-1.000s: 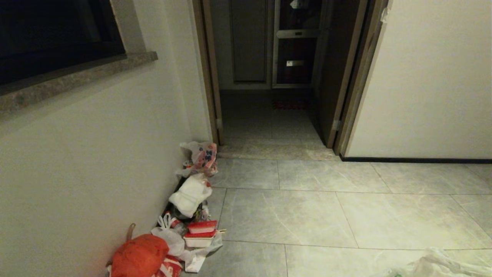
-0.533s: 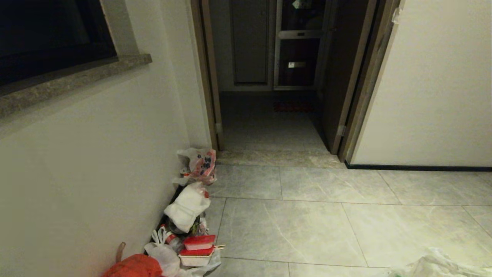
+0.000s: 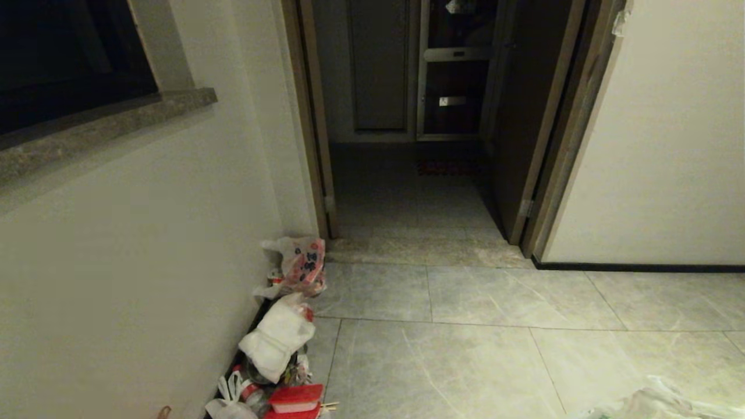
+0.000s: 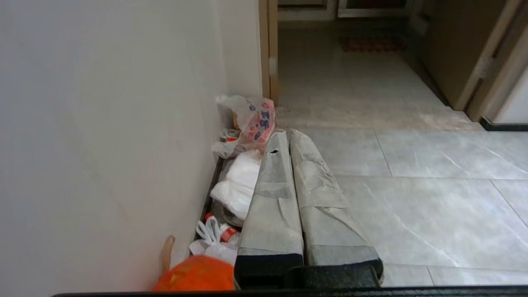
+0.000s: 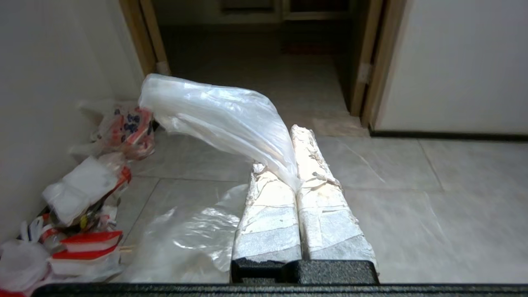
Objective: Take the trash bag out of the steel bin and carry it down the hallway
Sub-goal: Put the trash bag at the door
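My right gripper (image 5: 287,148) is shut on the trash bag (image 5: 218,119), a thin translucent white plastic bag pinched between its taped fingers. The plastic billows up past the fingertips, and more of it hangs below beside the fingers. A crumpled corner of the trash bag (image 3: 657,404) shows at the bottom right of the head view. My left gripper (image 4: 288,134) is shut on nothing and points along the left wall. The hallway floor (image 3: 465,349) of grey marble-look tiles runs ahead to an open doorway (image 3: 407,198). The steel bin is out of view.
Litter lines the left wall: a bag with red-and-blue print (image 3: 302,265), a white bag (image 3: 279,334), red-lidded boxes (image 3: 295,398) and an orange bag (image 4: 194,274). Brown door frames (image 3: 317,145) flank the doorway, with an open dark door (image 3: 518,116) on its right. A stone window sill (image 3: 105,122) juts from the left wall.
The whole head view has shifted: the doorway looms closer and the litter pile has slid down and left, so the camera has advanced. The orange bag has left the head view.
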You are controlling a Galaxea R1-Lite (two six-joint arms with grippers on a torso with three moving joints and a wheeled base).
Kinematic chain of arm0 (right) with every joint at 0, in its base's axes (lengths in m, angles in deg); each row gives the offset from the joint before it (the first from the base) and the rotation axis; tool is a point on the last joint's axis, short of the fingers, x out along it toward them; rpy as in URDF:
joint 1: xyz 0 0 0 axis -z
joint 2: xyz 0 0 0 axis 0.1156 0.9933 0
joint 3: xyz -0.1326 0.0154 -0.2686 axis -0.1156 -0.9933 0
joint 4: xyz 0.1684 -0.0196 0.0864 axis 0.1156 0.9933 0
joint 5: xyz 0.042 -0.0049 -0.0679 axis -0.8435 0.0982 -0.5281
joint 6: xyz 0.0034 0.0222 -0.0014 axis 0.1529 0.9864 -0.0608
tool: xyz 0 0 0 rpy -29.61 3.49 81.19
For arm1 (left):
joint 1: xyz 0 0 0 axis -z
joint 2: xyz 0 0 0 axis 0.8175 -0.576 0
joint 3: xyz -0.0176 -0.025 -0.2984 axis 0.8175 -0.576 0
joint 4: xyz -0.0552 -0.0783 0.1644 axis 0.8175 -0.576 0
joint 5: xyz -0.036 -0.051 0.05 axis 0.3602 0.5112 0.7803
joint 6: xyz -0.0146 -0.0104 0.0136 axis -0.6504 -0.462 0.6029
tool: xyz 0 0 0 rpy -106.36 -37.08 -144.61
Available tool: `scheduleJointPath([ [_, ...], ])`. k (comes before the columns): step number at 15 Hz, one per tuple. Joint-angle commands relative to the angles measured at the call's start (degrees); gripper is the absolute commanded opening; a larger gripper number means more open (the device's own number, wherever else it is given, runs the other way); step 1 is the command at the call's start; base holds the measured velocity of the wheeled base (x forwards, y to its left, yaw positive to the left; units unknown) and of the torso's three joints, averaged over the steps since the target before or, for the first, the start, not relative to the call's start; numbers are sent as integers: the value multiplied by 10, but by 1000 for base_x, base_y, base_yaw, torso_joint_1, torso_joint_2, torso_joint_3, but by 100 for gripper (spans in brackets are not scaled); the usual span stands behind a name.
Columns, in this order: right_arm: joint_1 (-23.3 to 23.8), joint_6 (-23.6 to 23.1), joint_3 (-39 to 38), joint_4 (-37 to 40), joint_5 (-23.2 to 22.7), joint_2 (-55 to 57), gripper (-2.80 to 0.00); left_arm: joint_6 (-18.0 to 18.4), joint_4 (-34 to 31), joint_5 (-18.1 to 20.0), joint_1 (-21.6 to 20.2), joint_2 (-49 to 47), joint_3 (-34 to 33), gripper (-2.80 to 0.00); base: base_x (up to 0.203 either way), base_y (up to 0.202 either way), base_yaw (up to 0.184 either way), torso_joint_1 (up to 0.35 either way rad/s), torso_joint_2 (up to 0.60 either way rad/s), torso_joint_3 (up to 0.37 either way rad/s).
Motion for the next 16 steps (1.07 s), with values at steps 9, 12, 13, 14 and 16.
scheduleJointPath([
  [9,0,0,-7,0,0,1,-280,-2,0,0,0,-1,-1,-280,37,-4,-2,1,1,2],
  [12,0,1,-7,1,0,1,-280,-2,0,0,0,-1,-1,-280,1,-138,10,4,3,0],
  [13,0,1,-7,1,0,1,-280,-1,0,0,0,-1,0,-280,0,-199,-1,2,2,2],
  [14,0,1,-7,1,0,1,-280,-1,0,0,0,-1,-1,-280,0,-194,-2,-5,7,2],
  [16,0,0,-7,1,0,1,-280,-1,0,0,0,-1,-1,-280,0,-183,-3,5,3,5],
])
